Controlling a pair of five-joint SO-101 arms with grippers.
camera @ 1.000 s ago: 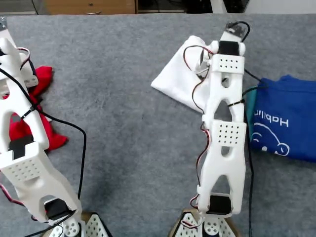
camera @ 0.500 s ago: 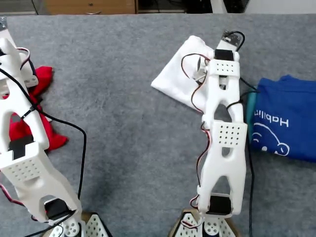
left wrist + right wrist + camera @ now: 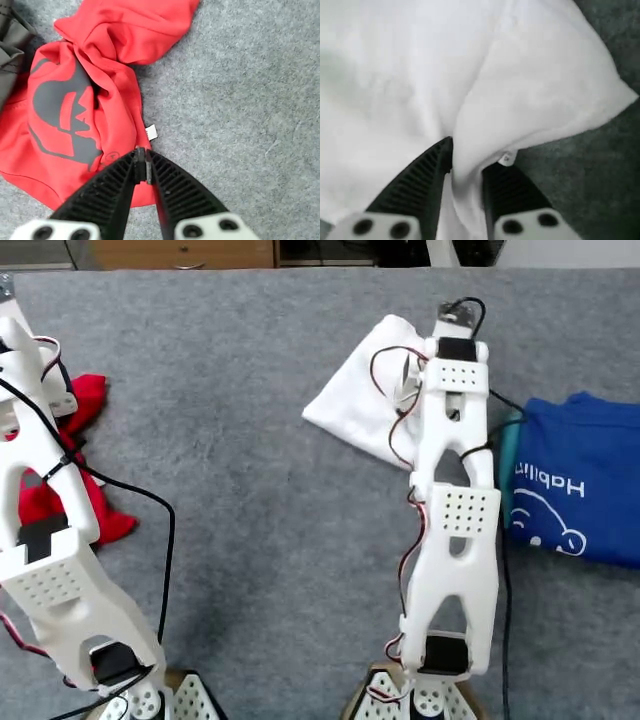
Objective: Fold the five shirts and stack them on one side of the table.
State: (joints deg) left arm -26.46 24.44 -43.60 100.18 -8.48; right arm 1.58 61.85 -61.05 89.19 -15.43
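Right pincer [image 3: 465,160] leftward — tight on shirt [image 3: 420,75]

The red shirt [image 3: 117,95] bears a dark grey graphic, the white shirt [image 3: 352,400] is plain, the blue shirt [image 3: 592,445] white-printed.

Even overhead light, faint shadows on table [image 3: 250,440]; white shirt [image 3: 395,75] glares.

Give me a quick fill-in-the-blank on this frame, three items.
The left gripper sits over the crumpled shirt, whose colour is ____. The right gripper has a fold of the white shirt ____ its fingers. The print on the blue shirt is ____.
Missing: red; between; white.
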